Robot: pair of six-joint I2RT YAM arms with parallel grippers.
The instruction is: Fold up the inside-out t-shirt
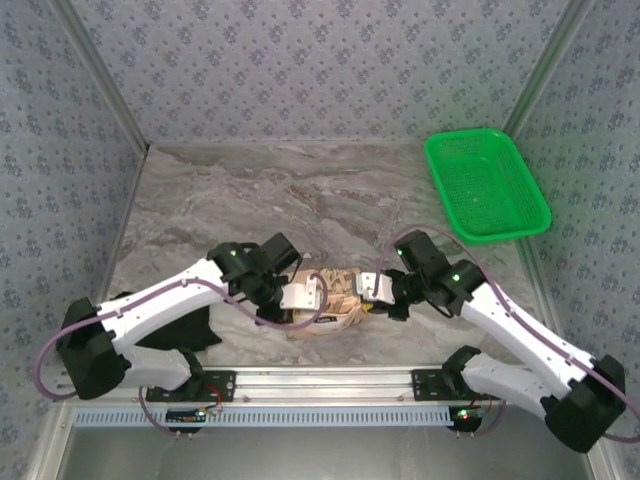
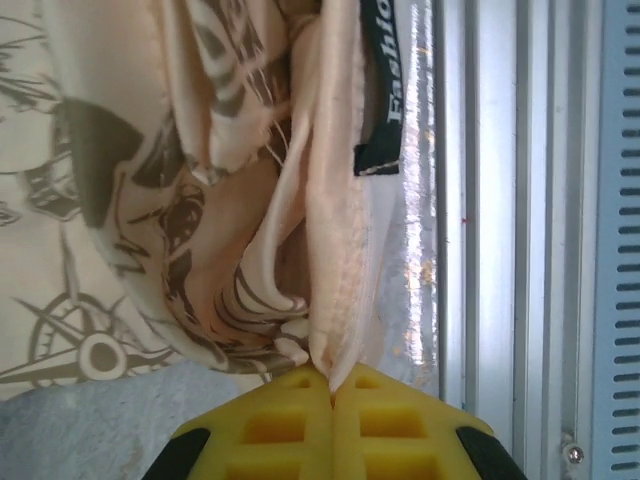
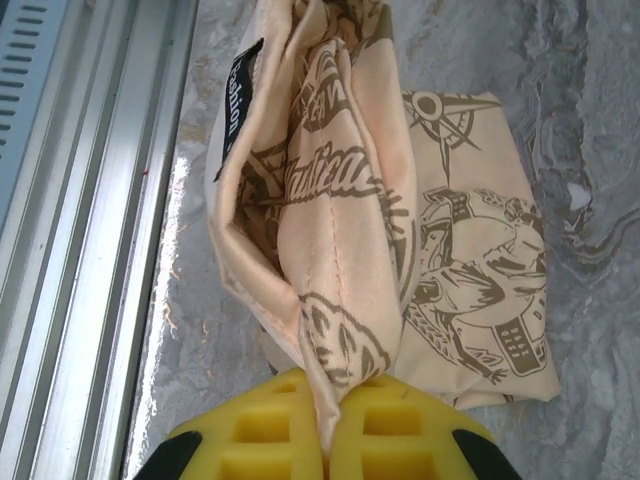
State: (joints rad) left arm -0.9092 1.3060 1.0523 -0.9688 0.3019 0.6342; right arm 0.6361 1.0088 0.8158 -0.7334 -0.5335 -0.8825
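The peach-tan t-shirt (image 1: 335,300) with dark compass-and-ship drawings is held up bunched in a small bundle near the table's front edge, between both arms. My left gripper (image 2: 333,388) is shut on a pale hemmed fold of the t-shirt (image 2: 335,250), close to the dark neck label (image 2: 380,90). My right gripper (image 3: 335,405) is shut on a printed fold of the t-shirt (image 3: 340,230) from the other side; the label (image 3: 237,100) shows at upper left there. In the top view the left gripper (image 1: 312,297) and right gripper (image 1: 364,288) meet the bundle at its two ends.
A green mesh basket (image 1: 487,185) stands at the back right. A plain black garment (image 1: 195,330) lies under the left arm. The aluminium rail (image 1: 320,380) runs along the front edge, just beside the bundle. Patterned walls enclose the marble table (image 1: 300,190).
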